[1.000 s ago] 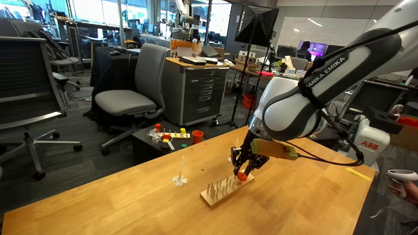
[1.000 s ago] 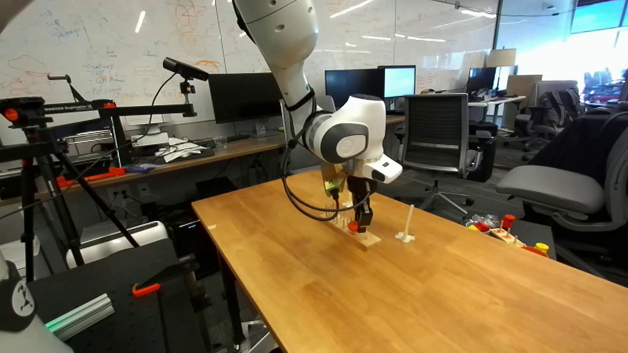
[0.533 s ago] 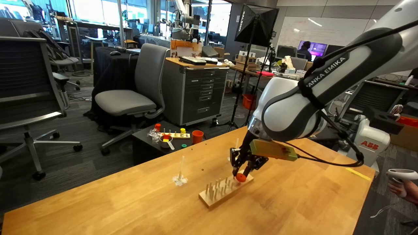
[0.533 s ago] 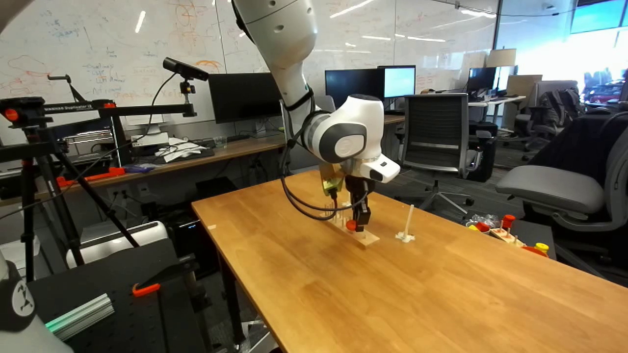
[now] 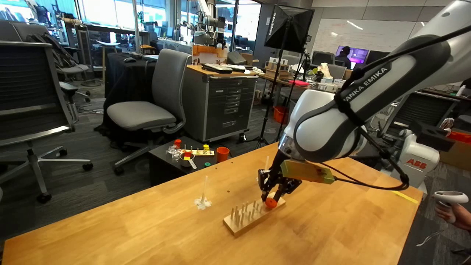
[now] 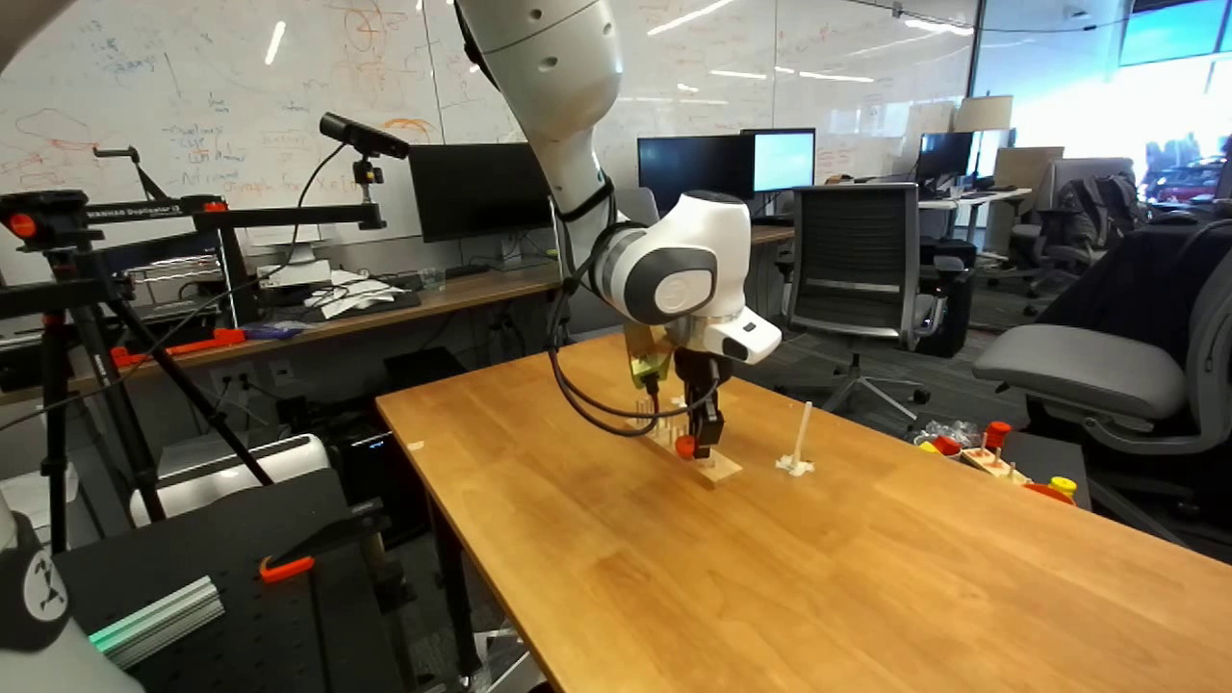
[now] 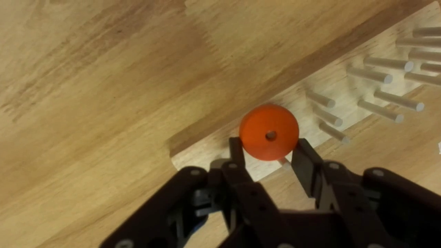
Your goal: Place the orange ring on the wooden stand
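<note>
Jaws of the tool (image 7: 268, 142) are drawn in only to ring width, one against each side of the orange ring (image 7: 267, 119); I read that as a real hold. Ring is over the wooden stand (image 5: 254, 222), near the end with the single peg (image 7: 284, 163); stand sits on the table (image 6: 770, 558). Threading turns on ring hole vs that peg: in the wrist view its tip pokes out past the ring's lower-right rim, between the jaws, so the hole looks off it. Stand's long axis runs diagonally there, lower left to upper right, other pegs (image 7: 379, 110) off to the right, apart from the tool. My guess: open the jaws next and let the ring go onto the stand. Ring looks tipped in an exterior view; may need levelling or it'll snag. Can't tell its height relative to the peg top.
</note>
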You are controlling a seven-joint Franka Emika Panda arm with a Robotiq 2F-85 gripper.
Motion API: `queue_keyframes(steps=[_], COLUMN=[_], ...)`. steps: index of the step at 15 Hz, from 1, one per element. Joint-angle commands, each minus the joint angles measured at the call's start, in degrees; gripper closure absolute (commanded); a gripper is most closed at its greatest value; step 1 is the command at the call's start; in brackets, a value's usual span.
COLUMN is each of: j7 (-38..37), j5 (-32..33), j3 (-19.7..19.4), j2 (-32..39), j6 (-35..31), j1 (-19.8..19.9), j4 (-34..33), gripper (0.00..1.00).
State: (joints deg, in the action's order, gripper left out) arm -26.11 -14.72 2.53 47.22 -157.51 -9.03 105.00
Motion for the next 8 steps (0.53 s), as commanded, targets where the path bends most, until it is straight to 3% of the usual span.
queue_keyframes(steps=[1, 2, 4, 7, 8], j7=[0.46, 0.40, 0.38, 0.29, 0.34], j5=[-1.06, -1.13, -1.05, -0.94, -1.12], j3=[0.32, 0.37, 0.32, 0.19, 0.38], j2=[1.15, 1.24, 1.34, 0.89, 0.29], j6=[2.02, 2.37, 2.89, 3.29, 3.49], j1=[0.31, 0.35, 0.30, 0.12, 0.28], j4=[-2.48, -2.69, -2.96, -2.78, -2.46], gripper=[0.84, 0.34, 0.29, 0.04, 0.00])
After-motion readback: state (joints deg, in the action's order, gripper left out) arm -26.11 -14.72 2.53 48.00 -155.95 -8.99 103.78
